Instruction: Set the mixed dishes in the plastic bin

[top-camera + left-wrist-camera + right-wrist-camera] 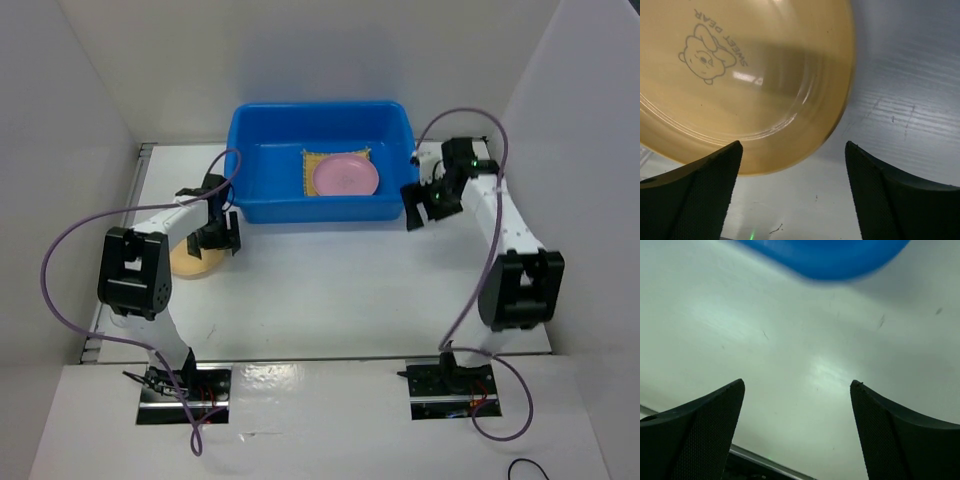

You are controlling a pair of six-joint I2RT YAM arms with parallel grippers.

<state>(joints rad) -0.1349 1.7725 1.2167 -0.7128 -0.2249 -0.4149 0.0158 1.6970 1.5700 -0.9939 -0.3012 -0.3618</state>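
Observation:
The bright blue plastic bin (262, 150) stands at the back middle of the table. The yellowish woven mat (309, 165) lies on its floor with the pink plate (346, 177) on top. The tan-orange plate (192, 260) lies on the table at the left; the left wrist view shows it close up (750, 80) with a bear print. My left gripper (216, 239) is open and empty just beside the plate's right edge. My right gripper (418, 210) is open and empty over the table by the bin's right front corner (825, 257). What looks like a clear cup shows in part by my left arm.
White walls enclose the table on the left, back and right. Purple cables loop from both arms. The arm bases sit at the near edge.

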